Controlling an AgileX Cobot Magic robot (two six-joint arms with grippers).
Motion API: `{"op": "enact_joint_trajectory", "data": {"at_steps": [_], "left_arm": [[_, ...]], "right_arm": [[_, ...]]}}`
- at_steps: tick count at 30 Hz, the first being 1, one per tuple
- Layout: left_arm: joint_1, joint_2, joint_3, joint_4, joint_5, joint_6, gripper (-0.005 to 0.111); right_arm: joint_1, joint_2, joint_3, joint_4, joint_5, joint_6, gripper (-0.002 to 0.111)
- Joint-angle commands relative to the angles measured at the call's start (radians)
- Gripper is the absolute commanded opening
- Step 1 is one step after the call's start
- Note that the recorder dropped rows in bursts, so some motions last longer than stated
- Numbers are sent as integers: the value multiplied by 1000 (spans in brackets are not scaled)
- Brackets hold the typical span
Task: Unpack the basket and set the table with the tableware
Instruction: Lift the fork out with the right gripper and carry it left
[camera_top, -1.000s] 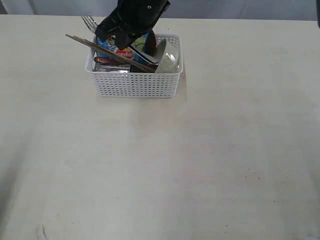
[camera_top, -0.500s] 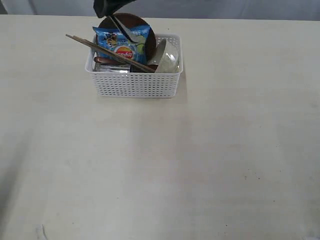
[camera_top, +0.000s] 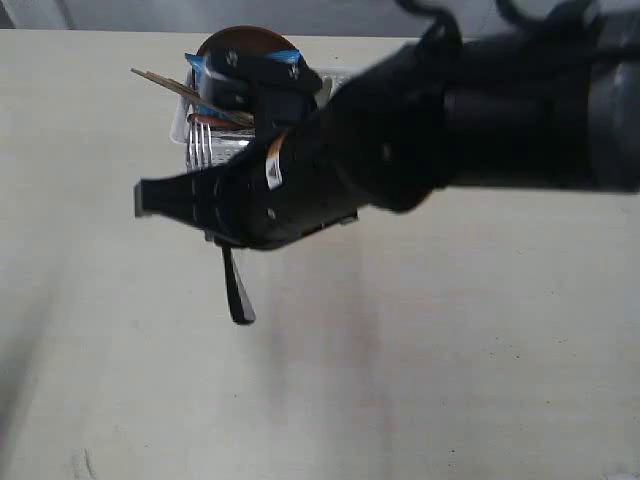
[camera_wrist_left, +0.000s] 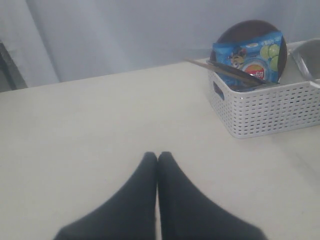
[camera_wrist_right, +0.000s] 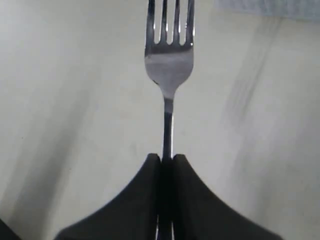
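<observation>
Right hand (camera_wrist_right: 167, 159) is pinching the fork (camera_wrist_right: 169, 60) by the narrow part of its handle, pads closed tight on it, tines pointing out ahead. In the exterior view the arm is reaching across in front of the basket (camera_top: 180, 125) with the fork hanging above bare table (camera_top: 450, 380), handle end poking out below the hand. Left hand (camera_wrist_left: 157, 157) is sitting well above the table with its tips pressed together, holding nothing, well apart from the basket. Plate (camera_wrist_left: 245, 27), chip bag (camera_wrist_left: 247, 52), chopsticks (camera_wrist_left: 225, 71) and bowl (camera_wrist_left: 305, 55) are all waiting in the basket. Risks as I see them: thin steel in a two-point pinch, so the fork could be pivoting or sliding on any jerk; letting go while high means bounce and skid; the arm is passing close to the chopsticks overhanging the rim, so a snag could be tipping them out.
</observation>
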Motion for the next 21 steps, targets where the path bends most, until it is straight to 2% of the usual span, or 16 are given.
{"op": "enact_joint_trajectory", "data": {"at_steps": [1, 8, 21], "left_arm": [[-7, -3, 3, -11, -2, 2, 0], [-7, -3, 3, -11, -2, 2, 0], [-7, -3, 3, -11, -2, 2, 0]], "right_arm": [[8, 38, 91, -6, -112, 67, 0], [8, 135, 96, -6, -94, 67, 0], [10, 235, 94, 45, -171, 121, 0]]}}
